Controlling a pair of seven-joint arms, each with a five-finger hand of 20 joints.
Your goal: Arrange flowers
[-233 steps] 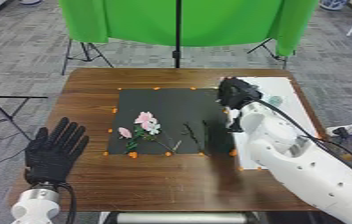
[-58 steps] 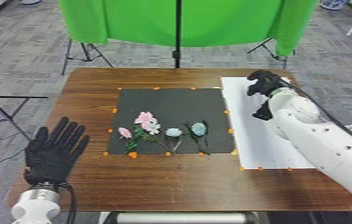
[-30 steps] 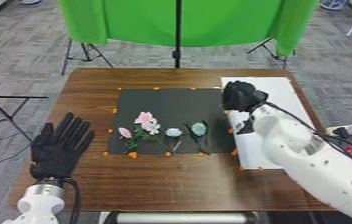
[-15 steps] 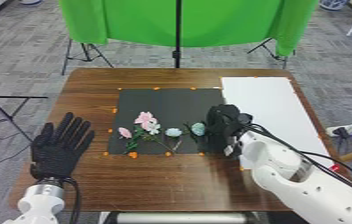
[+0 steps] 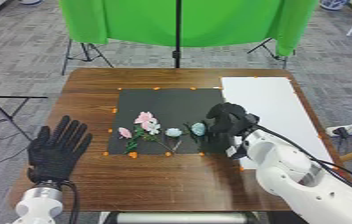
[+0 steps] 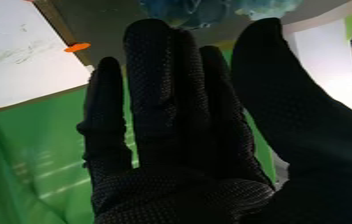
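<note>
Flowers (image 5: 144,119) are lying on the dark mat (image 5: 159,102) on the worktop (image 5: 155,185), pink and white ones towards its left, 2 blue flowers (image 5: 198,129) farther right. The right robot hand (image 5: 228,120) is opening, fingers straight and thumb standing apart, gripping nothing; it is positioned just beside the rightmost blue flower, near the white sheet (image 5: 270,100). The left robot hand (image 5: 55,152) is lingering left of the mat, open, fingers spreading slightly, holding nothing.
</note>
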